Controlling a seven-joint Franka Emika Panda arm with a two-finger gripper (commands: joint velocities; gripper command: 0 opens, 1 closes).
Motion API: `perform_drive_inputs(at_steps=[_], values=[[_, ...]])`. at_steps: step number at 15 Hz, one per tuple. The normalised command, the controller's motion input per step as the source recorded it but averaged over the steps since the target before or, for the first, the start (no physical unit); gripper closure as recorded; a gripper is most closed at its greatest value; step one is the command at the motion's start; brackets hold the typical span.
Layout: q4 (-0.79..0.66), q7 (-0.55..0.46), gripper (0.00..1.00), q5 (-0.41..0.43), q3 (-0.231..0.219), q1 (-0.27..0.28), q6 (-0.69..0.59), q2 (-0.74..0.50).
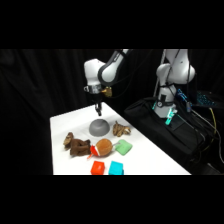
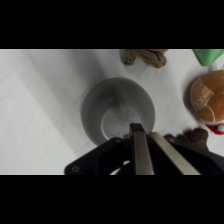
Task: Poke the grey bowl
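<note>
White table (image 1: 62, 125) against black drapes: a brown plush toy (image 1: 76, 145) near the left edge, the grey bowl (image 1: 99, 128) mid-table toward the back edge, beside an orange-brown ball (image 1: 104, 147). Directly above the bowl, the gripper (image 1: 98, 111) has its fingers pressed together, holding nothing.

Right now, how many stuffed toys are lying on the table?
2. One brown stuffed toy lies at the left side of the table, beside the brown ball. The other lies right of the grey bowl. Others may be hidden.

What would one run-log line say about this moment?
stage: approach | gripper: shut, just above small matte grey bowl, upside down | contact: cannot tell
</note>
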Motion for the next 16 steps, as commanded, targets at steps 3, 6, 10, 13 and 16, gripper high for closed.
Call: perform_drive_inputs(at_steps=[3,6,10,13,16], values=[[-0.15,0.08,0.99,-0.178,-0.082,0.04,-0.26,-0.46],[-0.07,0.07,0.65,-0.144,-0.058,0.036,-0.2,-0.35],[-0.07,0.02,0.19,-0.101,-0.038,0.037,-0.16,-0.32],[-0.06,0.03,0.0,-0.123,-0.031,0.042,-0.13,-0.3],[-0.14,0.19,0.0,-0.199,0.028,0.084,-0.22,-0.45]])
